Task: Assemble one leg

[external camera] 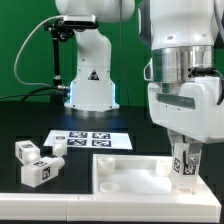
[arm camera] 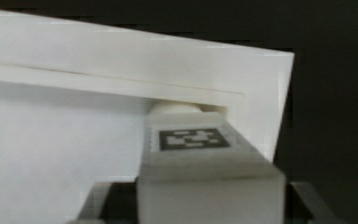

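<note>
We see the arm reaching down from above at the exterior view's right, its wrist roughly vertical and the white hand body low over the table (external camera: 25, 120). The fingers (external camera: 196, 154) point straight down and pinch the leg (external camera: 184, 166) between them. The leg stands upright, with its tag sticker facing the exterior camera.

In the wrist view, the leg (arm camera: 197, 150) runs down to the large white panel (arm camera: 87, 110), and its narrow end meets the panel just inside the raised rim, close to a corner. The picture is blurred there, so we cannot tell whether the stub sits in a hole or only touches the surface.

The panel (external camera: 125, 178) lies along the near side of the table, and past its corner edge we see bare black table. The marker board (external camera: 90, 140) lies just behind the panel. The loose legs (external camera: 35, 160) lie well apart from the fingers, at the exterior view's left.
</note>
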Controlling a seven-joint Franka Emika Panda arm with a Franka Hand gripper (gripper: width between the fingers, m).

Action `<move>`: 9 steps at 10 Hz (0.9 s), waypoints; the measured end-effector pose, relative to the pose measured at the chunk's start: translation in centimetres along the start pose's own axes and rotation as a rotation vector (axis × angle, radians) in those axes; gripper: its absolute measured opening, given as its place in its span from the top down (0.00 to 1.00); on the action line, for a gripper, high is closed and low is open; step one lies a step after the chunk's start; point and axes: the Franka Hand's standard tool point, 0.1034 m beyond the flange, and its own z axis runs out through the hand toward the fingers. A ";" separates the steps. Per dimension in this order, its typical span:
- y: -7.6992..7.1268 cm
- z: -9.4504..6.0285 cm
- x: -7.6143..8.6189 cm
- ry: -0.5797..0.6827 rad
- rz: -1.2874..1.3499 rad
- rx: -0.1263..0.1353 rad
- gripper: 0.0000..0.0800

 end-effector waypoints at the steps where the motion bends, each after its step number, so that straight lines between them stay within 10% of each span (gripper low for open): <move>1: 0.1 0.1 -0.1 0.001 -0.068 -0.007 0.53; 2: 0.8 0.2 -0.6 0.006 -0.239 -0.061 0.36; 4: 0.9 0.4 -0.5 -0.015 -0.675 -0.082 0.22; 9: 0.4 0.1 -0.2 0.008 -1.223 -0.086 0.19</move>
